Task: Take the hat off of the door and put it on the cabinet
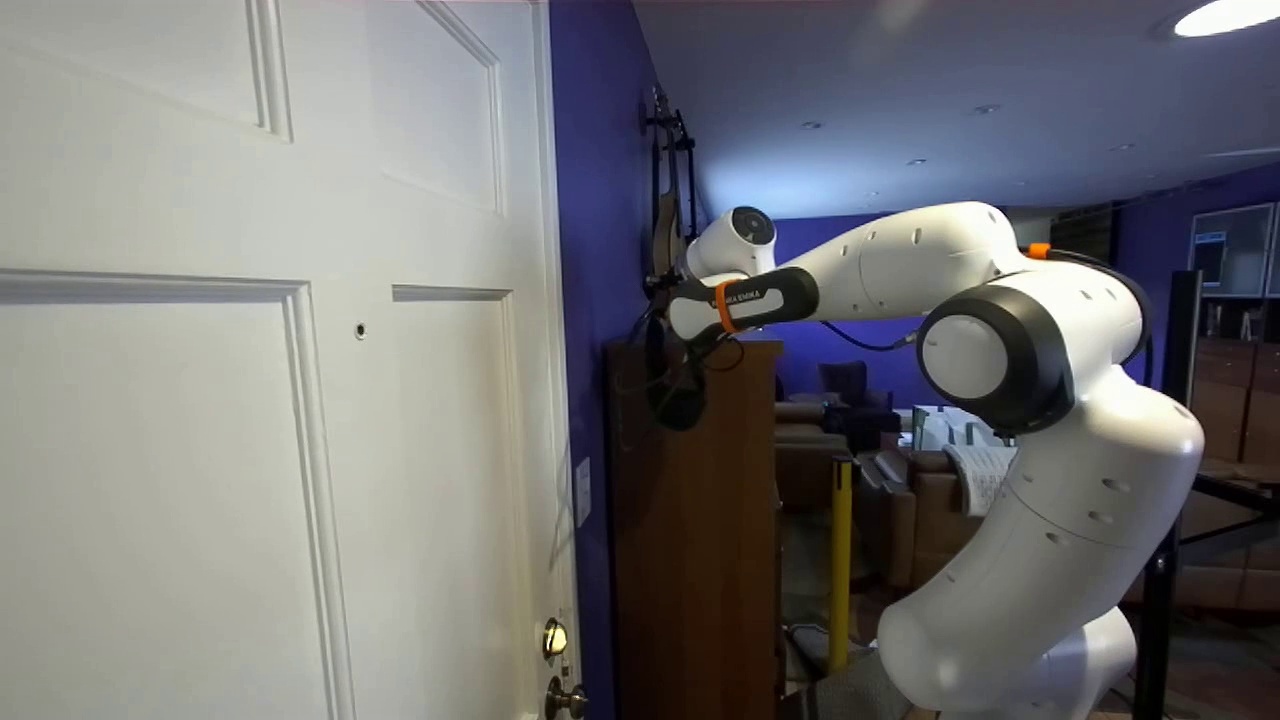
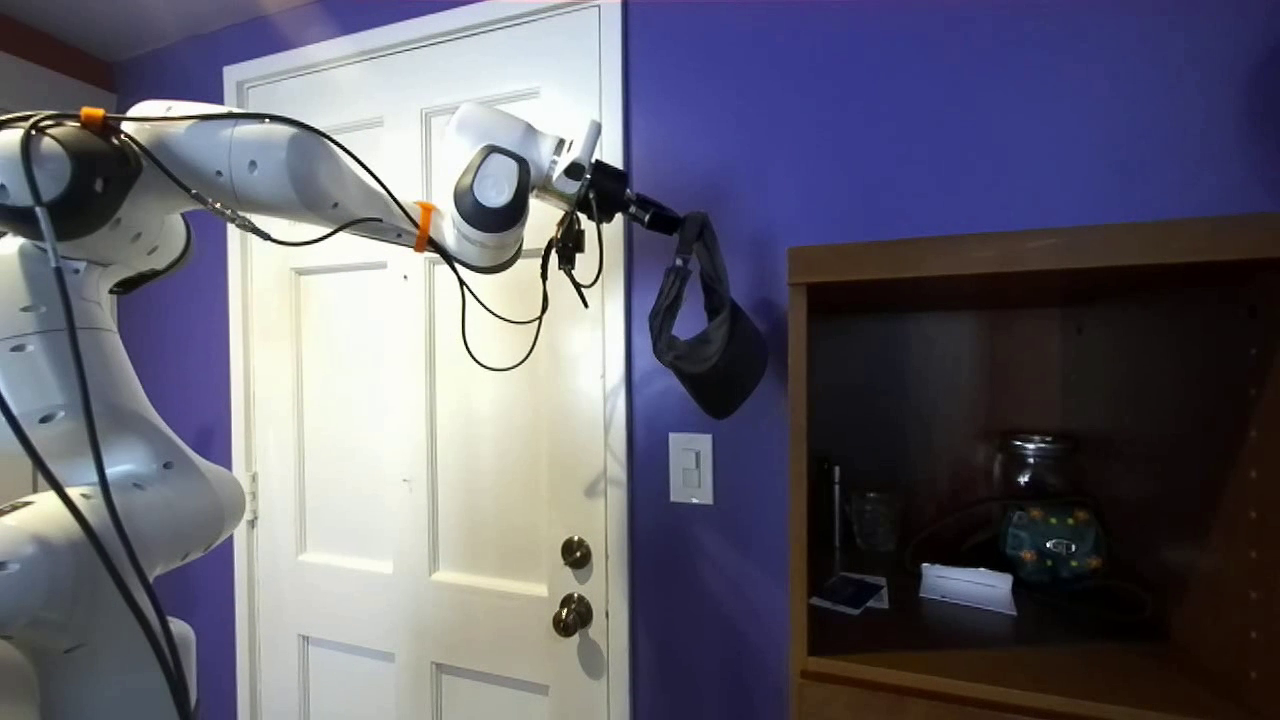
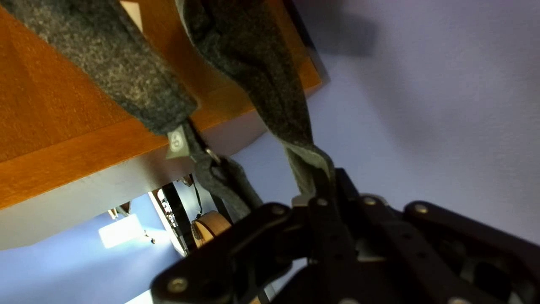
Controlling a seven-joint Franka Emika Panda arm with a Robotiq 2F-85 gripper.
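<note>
The dark grey hat [image 2: 725,360] hangs by its strap from my gripper [image 2: 680,222], brim down, in front of the purple wall between door and cabinet. In the wrist view my gripper [image 3: 337,185] is shut on the strap of the hat [image 3: 274,80]; the brim is out of that view. The hat [image 1: 678,395] also shows in an exterior view, before the cabinet's side. The white panelled door [image 2: 345,410], also seen large [image 1: 180,480], is behind the arm. The brown cabinet [image 2: 1030,242] is right of the hat there; its side [image 1: 700,560] and wood [image 3: 50,109] also show.
A light switch [image 2: 690,468] is on the wall below the hat. The cabinet's open shelf holds a jar [image 2: 1038,465], a patterned bag [image 2: 1055,545] and a white card [image 2: 967,588]. Dark hanging items [image 1: 668,200] are on the wall above the cabinet. Cables loop under the wrist.
</note>
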